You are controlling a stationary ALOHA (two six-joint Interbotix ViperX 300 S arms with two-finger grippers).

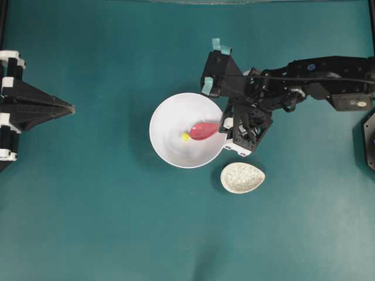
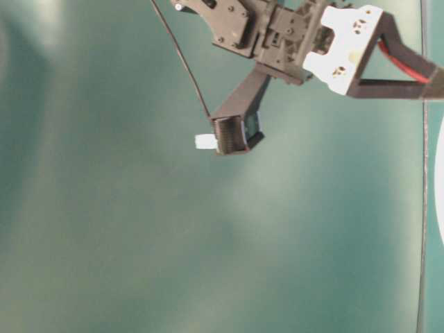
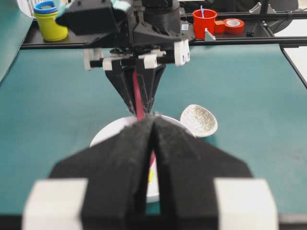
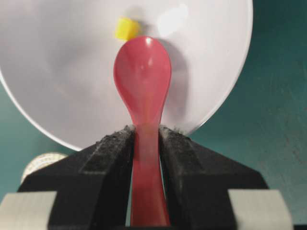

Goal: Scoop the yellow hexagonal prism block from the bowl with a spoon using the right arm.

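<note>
Teal counter [image 1: 88,222] fills the overhead view; the right tool [image 1: 225,124] clamps the spoon [image 1: 204,130] by its handle, its long axis running away from the tool into the bowl [image 1: 170,111], scoop tip touching the yellow hexagonal prism block [image 1: 186,136]. Left-wrist view: the left tool [image 3: 152,125] is pressed closed, empty. Right-wrist view: the block lies just beyond the scoop tip.
</note>
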